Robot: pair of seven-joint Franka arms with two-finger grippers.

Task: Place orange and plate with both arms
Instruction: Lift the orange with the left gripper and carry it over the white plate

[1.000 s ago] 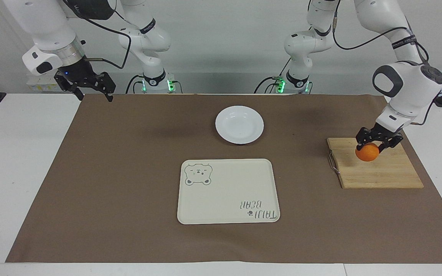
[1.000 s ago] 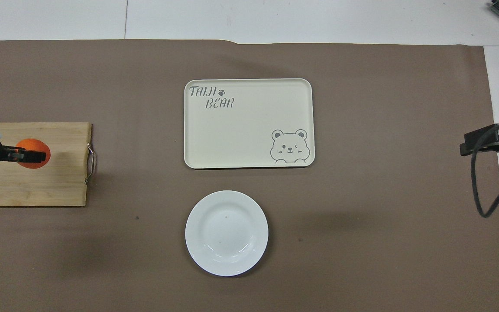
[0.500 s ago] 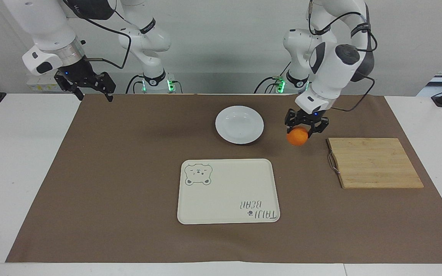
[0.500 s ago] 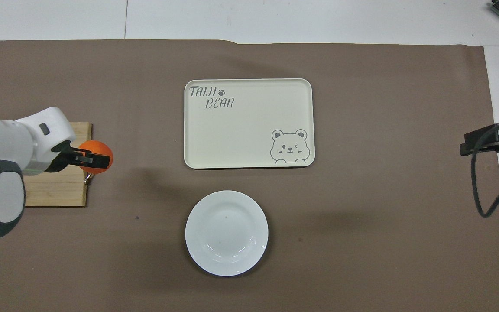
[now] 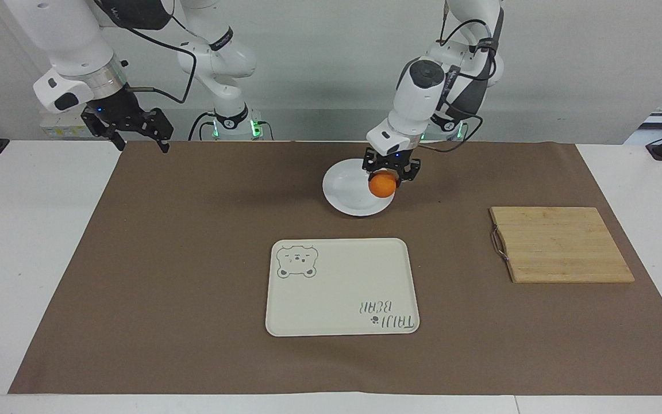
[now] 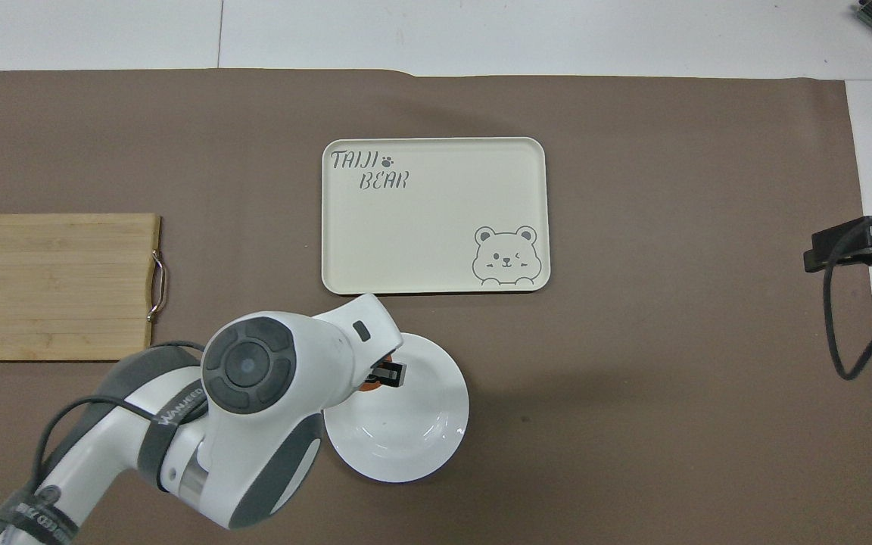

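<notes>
Holding the orange (image 5: 382, 186) in its closed fingers, the left gripper (image 5: 391, 171) hangs over the plate (image 5: 344, 190), at the edge of it toward the left arm's end of the table. The fruit looks like it's not down on the dish yet, though it's hard to say exactly how much air is under it. In the overhead view the arm covers nearly all of the orange, so the facing view is the one to trust here.

If I were doing this step: slide a bit more toward the middle of the plate before lowering, because a round fruit let go near the raised rim will probably roll off onto the brown mat (image 5: 193, 259). Come down slowly, open only once the orange is resting on the dish, then lift straight up so the fingers don't nudge it.

The right gripper (image 5: 135, 127) waits over the edge of the mat at the right arm's end, fingers spread open and empty. My guess is it handles the plate afterwards.

Writing-wise, the cream tray (image 6: 436, 227), which sits farther from the robots than the plate, says "TAIJI BEAR" with a little paw print, plus a winking bear drawing in one corner. The wooden cutting board (image 5: 561, 244) has no markings I can see.
</notes>
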